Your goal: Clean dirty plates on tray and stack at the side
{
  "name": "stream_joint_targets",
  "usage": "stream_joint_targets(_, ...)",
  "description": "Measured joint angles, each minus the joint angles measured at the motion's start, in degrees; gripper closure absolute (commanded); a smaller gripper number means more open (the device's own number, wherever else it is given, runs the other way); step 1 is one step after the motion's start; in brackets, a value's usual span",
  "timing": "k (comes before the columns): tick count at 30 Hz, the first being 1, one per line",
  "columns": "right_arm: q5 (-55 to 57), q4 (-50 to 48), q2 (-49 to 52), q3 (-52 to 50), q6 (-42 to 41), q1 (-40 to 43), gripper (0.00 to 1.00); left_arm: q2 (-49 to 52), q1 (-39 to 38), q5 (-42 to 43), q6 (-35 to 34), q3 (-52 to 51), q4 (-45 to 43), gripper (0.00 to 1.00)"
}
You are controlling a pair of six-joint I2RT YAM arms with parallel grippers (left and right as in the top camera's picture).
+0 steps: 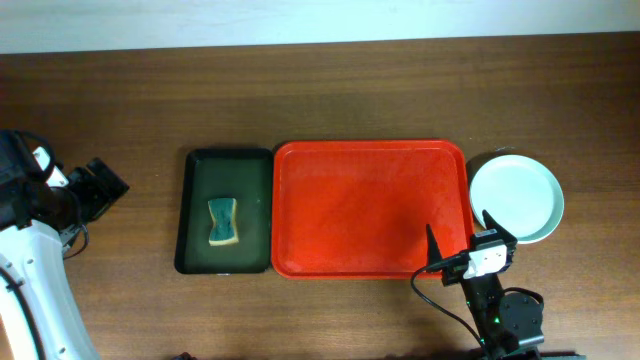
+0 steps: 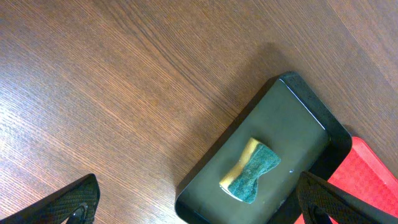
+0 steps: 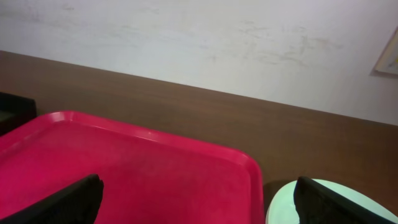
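Note:
The red tray (image 1: pixel 370 205) lies in the middle of the table with nothing on it; it also shows in the right wrist view (image 3: pixel 137 174). A stack of plates (image 1: pixel 516 197) with a pale blue-green one on top sits on the table just right of the tray; its edge shows in the right wrist view (image 3: pixel 283 205). My right gripper (image 1: pixel 458 233) is open and empty over the tray's front right corner, its fingers (image 3: pixel 196 199) straddling the tray rim. My left gripper (image 1: pixel 105 185) is open and empty at the far left; its fingers (image 2: pixel 199 202) are over bare table left of the green tray.
A narrow dark green tray (image 1: pixel 225 212) lies against the red tray's left side, with a blue-green and yellow sponge (image 1: pixel 224 221) in it; both show in the left wrist view (image 2: pixel 252 171). A pale wall (image 3: pixel 199 43) stands behind the table.

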State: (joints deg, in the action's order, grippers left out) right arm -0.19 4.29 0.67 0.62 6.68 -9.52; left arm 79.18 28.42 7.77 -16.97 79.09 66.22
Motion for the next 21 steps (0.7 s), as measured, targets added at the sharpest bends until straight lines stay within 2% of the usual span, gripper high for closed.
stream_joint_targets(21, 0.63, -0.02, 0.00, 0.00, -0.22, -0.28, 0.01, 0.00, 0.00, 0.00, 0.00, 0.00, 0.00, 0.01)
